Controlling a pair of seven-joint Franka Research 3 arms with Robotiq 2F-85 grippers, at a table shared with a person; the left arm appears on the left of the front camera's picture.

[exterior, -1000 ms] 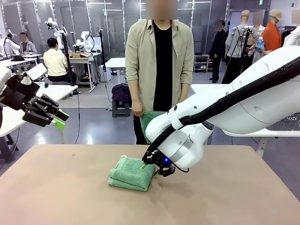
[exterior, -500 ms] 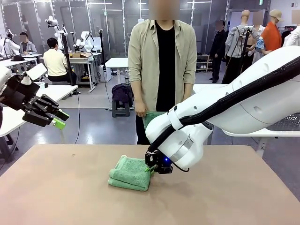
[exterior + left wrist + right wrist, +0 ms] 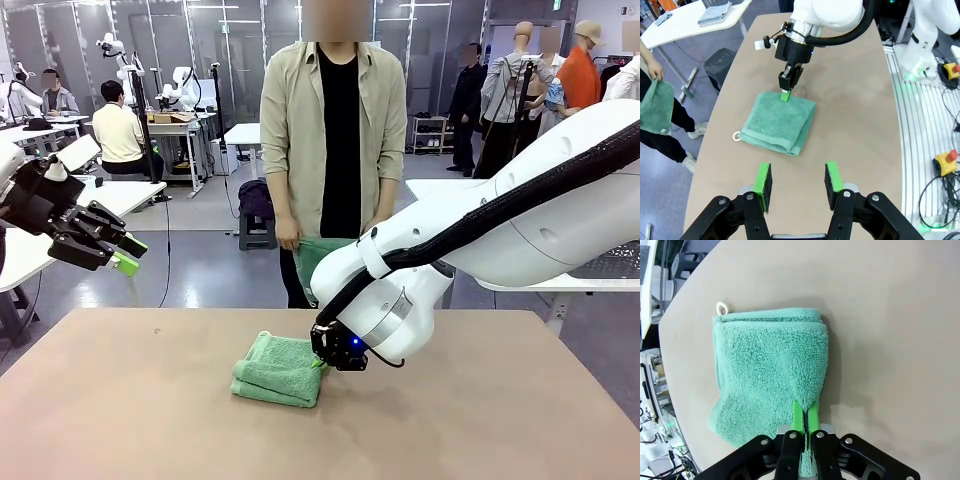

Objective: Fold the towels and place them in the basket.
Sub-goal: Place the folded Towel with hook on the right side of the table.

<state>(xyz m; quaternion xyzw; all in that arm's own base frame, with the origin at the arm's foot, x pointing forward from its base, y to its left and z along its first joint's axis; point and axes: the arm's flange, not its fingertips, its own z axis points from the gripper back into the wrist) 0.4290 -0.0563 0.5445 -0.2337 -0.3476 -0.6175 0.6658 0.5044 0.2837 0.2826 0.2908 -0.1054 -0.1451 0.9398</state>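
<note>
Folded towel (image 3: 280,368) lies mid-bench (image 3: 500,420), small loop (image 3: 721,307) at one corner. Right hand (image 3: 322,364) pinched shut on towel's right edge. Left hand (image 3: 797,175) empty, jaws apart, raised above bench's left part. Person at far edge holds second towel (image 3: 318,258), hanging unfolded. Judgement: two folds done; basket placement remains.

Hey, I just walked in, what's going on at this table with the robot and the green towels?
The robot's right gripper is pinched shut on the edge of a folded towel lying on the table. Its left gripper hangs open, raised off to the side, holding nothing. The person across the table holds a second towel in front of them.
</note>
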